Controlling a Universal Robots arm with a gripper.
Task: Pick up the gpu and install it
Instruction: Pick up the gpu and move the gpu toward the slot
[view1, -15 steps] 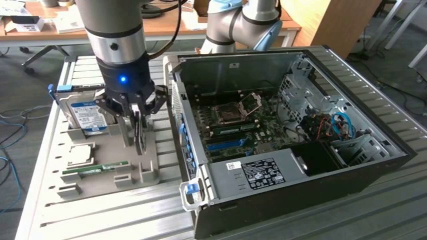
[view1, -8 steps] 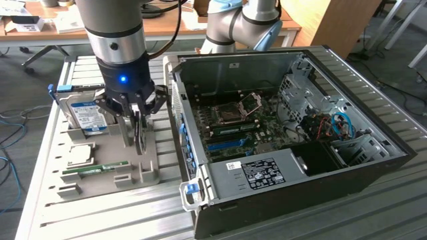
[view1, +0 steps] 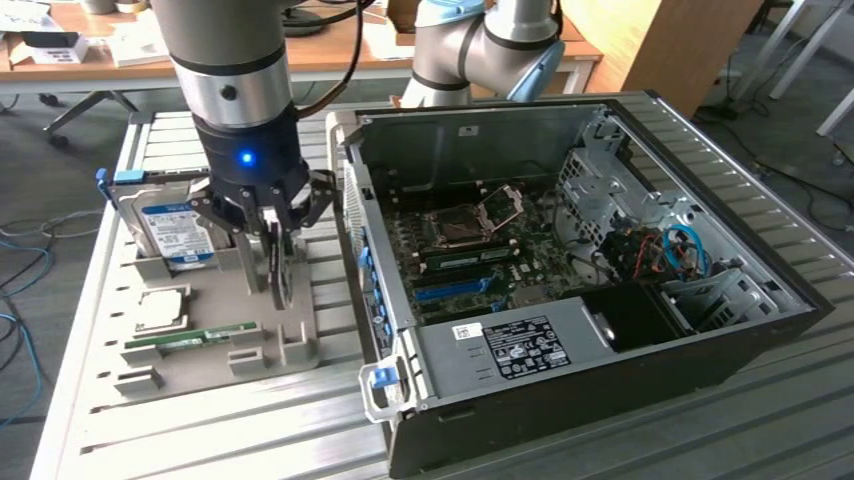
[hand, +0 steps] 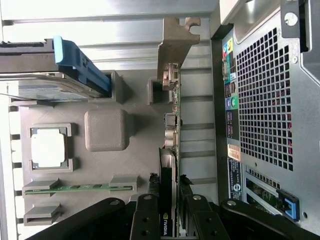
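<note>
Pinching upright gpu (hand: 169, 167), gripper (hand: 168, 197) — beside case (hand: 265, 100)

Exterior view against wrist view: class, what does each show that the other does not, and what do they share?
Exterior view: the inside of the open computer case, with its motherboard and red and blue cables, plus the arm above the tray.
Wrist view: the case's rear, with its vent grille and coloured ports.
Both: the gpu held on edge above the grey tray, the hand closed on it, the hard drive and the green RAM stick.
</note>
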